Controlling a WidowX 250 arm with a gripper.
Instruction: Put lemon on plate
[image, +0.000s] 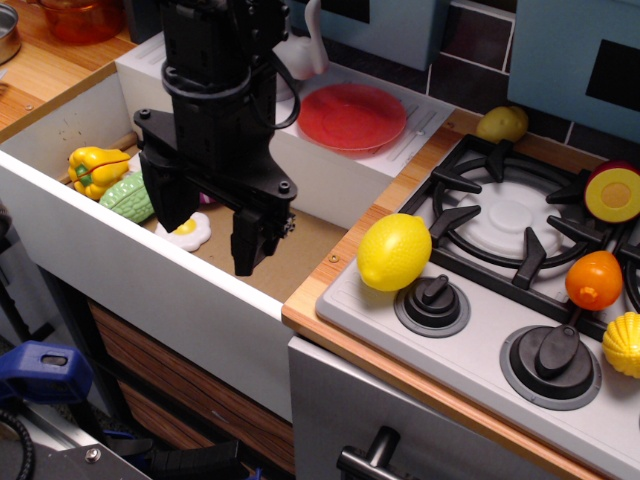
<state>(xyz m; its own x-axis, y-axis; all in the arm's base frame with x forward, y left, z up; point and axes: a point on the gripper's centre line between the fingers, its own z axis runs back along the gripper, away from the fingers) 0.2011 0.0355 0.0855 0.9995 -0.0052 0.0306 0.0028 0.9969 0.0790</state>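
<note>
A black robot gripper (208, 235) hangs over the toy kitchen's sink basin (310, 250), its two fingers spread apart and holding nothing, while the lemon (394, 251) it is meant to move sits well off to its right, at the near-left corner of the stove top (470, 350), just beside a dark knob (432, 305).

The lemon looks like smooth, hollow moulded plastic: probably light and stiff, not likely to crush, but glossy enough to squirt out of a careless pinch. A grasp across its short middle, with the nubbed tip left clear, seems the safest hold; its rounded underside suggests it may roll if nudged.

The red plate (352, 117) lies empty on the white drainer (420, 120) at the far side of the sink, well apart from the lemon.

By count: one lemon, one plate, one gripper. Two stove knobs are in view. On the stove's right side sit three toys: a halved maroon-and-yellow fruit (612, 191), an orange fruit (594, 280) and a ridged yellow shell-shaped piece (623, 344). One dull-yellow potato-like toy (502, 123) rests on the counter beyond the burner. In the sink lie a yellow pepper (96, 168), a green ridged vegetable (128, 196) and a fried egg (187, 230), one of each, the egg partly behind the gripper.
</note>
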